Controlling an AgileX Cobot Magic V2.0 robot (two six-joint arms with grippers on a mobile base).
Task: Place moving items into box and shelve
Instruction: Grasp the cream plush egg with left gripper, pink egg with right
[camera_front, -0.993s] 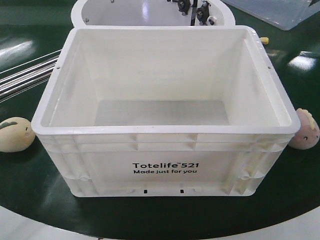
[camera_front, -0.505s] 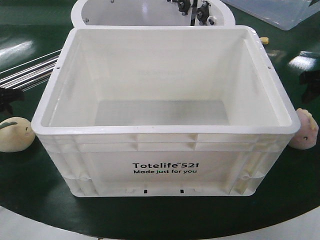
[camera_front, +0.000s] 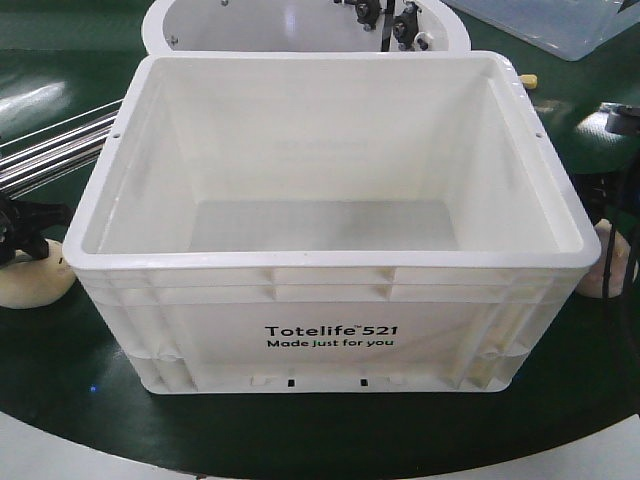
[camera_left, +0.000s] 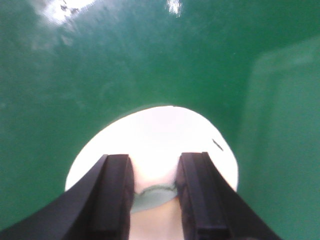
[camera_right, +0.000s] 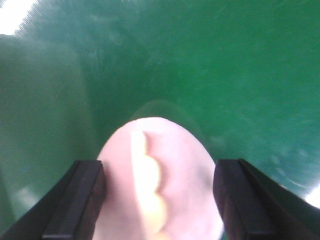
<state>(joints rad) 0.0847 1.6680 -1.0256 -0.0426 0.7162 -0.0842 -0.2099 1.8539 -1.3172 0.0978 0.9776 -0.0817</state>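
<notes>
straddling the pink toy (camera_right: 180, 150), the right gripper (camera_right: 159, 167) holds its fingers wide apart, one on each side, just beside the box (camera_front: 320, 262) on its right. the left gripper (camera_left: 155, 161) hangs over the cream toy (camera_left: 155, 130) on the box's left, fingers narrowly apart above its crown; whether they pinch it i cannot tell. each arm is nearer its own toy.
</notes>
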